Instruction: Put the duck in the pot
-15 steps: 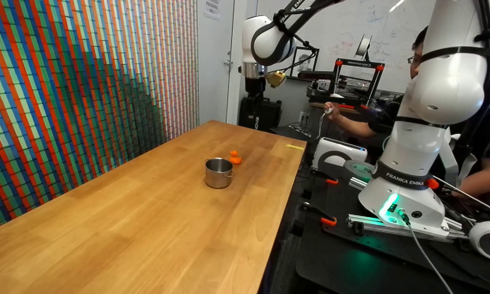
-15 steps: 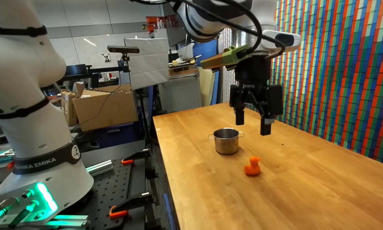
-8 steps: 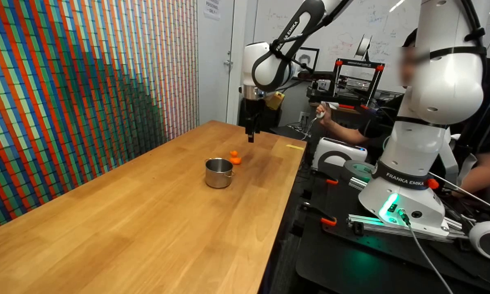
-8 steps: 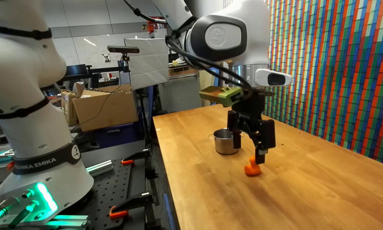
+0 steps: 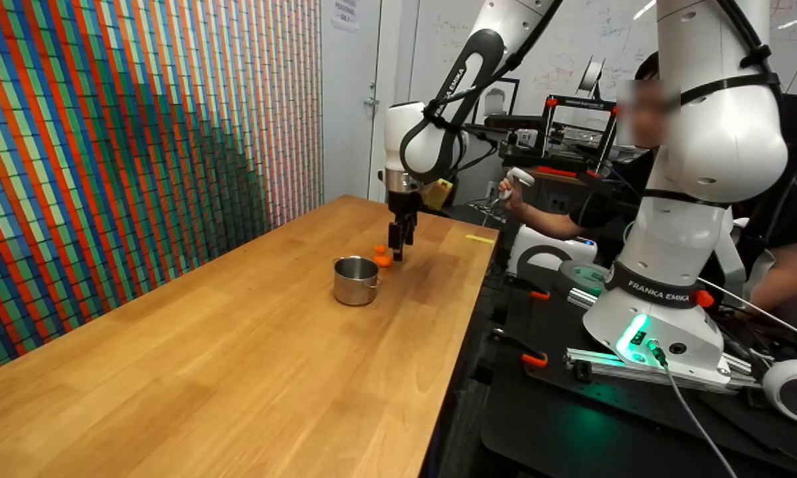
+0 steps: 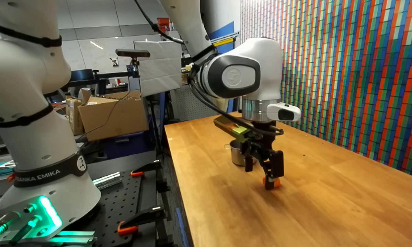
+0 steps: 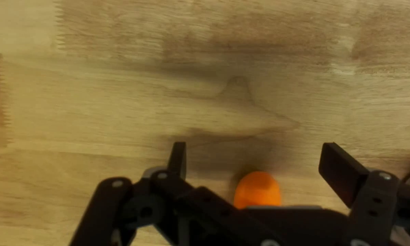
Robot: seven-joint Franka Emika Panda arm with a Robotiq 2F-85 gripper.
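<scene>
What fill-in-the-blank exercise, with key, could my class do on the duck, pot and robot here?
The small rounded orange toy duck stands on a flat brown table made of ____.
The short cylindrical silvery metal pot has its opening facing ____.
In the wrist view, the black two-fingered end effector is ____, not shut.
Missing words: wood; up; open.
</scene>
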